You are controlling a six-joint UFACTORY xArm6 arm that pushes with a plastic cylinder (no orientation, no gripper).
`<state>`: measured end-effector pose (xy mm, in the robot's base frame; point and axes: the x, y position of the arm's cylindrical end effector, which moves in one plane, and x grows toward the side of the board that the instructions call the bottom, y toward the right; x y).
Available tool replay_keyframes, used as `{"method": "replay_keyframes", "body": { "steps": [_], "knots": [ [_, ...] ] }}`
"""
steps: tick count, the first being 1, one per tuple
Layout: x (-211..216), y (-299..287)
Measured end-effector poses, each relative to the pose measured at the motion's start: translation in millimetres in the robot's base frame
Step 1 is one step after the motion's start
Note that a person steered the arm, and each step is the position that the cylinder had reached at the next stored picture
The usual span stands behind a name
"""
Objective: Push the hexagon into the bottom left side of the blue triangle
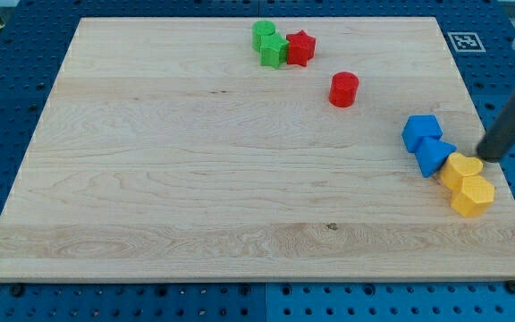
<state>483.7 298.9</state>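
Observation:
The yellow hexagon (472, 196) lies near the board's right edge, low in the view. A second yellow block (460, 168) touches it on its upper left. That block presses against the lower right of the blue triangle (433, 156). Another blue block (421, 131) touches the triangle from above. My tip (489, 157) is just right of the upper yellow block and above the hexagon, close to both. I cannot tell whether it touches either.
A red cylinder (343, 89) stands up and left of the blue blocks. Two green blocks (267, 42) and a red star (300, 47) cluster at the board's top middle. The wooden board's right edge (499, 134) runs close to my tip.

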Motion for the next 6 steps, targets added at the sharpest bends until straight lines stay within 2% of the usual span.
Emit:
{"method": "replay_keyframes", "body": {
  "steps": [2,3,6],
  "knots": [
    [74.1,0.7],
    [86.2,-24.3],
    [85.9,-35.1]
  ]
}}
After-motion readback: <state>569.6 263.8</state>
